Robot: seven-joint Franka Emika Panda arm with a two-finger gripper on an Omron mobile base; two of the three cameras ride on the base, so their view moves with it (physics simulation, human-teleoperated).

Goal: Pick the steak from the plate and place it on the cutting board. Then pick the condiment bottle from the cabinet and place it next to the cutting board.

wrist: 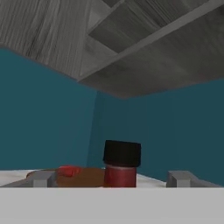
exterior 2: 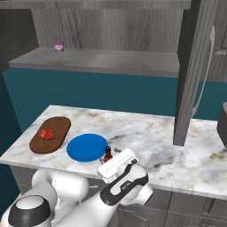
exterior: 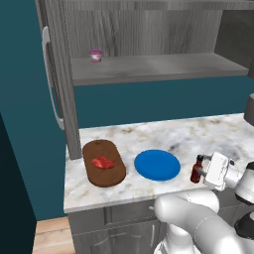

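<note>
Left base view: the steak (exterior: 102,162) lies on the cutting board (exterior: 110,175) at lower left, the plate (exterior: 157,165) bare beside it; the condiment bottle (exterior: 197,169) stands upright on the counter (exterior: 173,136) right of the plate, the gripper (exterior: 203,170) at it.

Right base view: the bottle's neck rises just beyond the hand, by the plate's edge.

Hand view: jaws apart, either side of the capped bottle, apparently letting go.

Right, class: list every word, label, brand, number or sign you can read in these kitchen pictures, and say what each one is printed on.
No readable text anywhere.
Condiment bottle: no lettering can be made out on it; in the hand view just the black cap and red neck.
Pink-lidded cup on the cabinet shelf: too small to show any print.
Steak, cutting board, plate, counter: plain, unmarked.
</note>
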